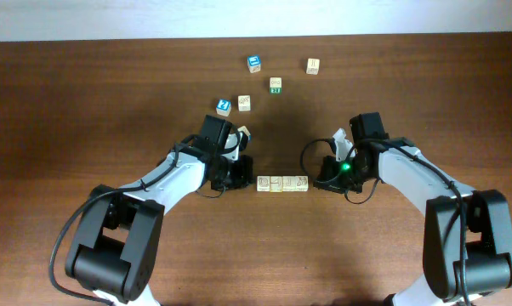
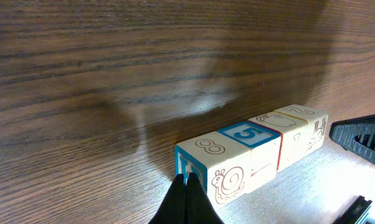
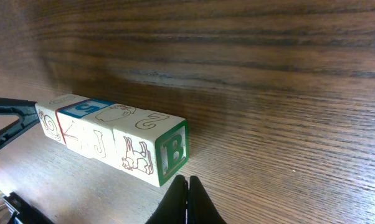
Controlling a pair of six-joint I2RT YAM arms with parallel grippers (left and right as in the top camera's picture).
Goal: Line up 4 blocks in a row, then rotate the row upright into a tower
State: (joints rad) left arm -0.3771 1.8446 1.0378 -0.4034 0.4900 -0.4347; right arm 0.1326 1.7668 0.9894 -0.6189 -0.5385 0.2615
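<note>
The four blocks [image 1: 282, 184] lie in one straight row, touching, at the table's middle. In the left wrist view the row [image 2: 256, 149] shows a snail, an 8 and a blue-framed 5. My left gripper [image 2: 187, 182] is shut and empty, its tips at the row's blue-framed end face. In the right wrist view the row [image 3: 113, 134] ends in a green "B" face. My right gripper [image 3: 187, 182] is shut and empty, its tips just in front of that face. From overhead, the left gripper [image 1: 249, 180] and right gripper [image 1: 315, 180] flank the row.
Loose cubes lie farther back: two with blue tops [image 1: 254, 62] [image 1: 224, 106], one with a dark green side [image 1: 275, 84], pale ones [image 1: 313, 65] [image 1: 245, 103], and one [image 1: 243, 132] beside my left arm. The table's far edge is behind them.
</note>
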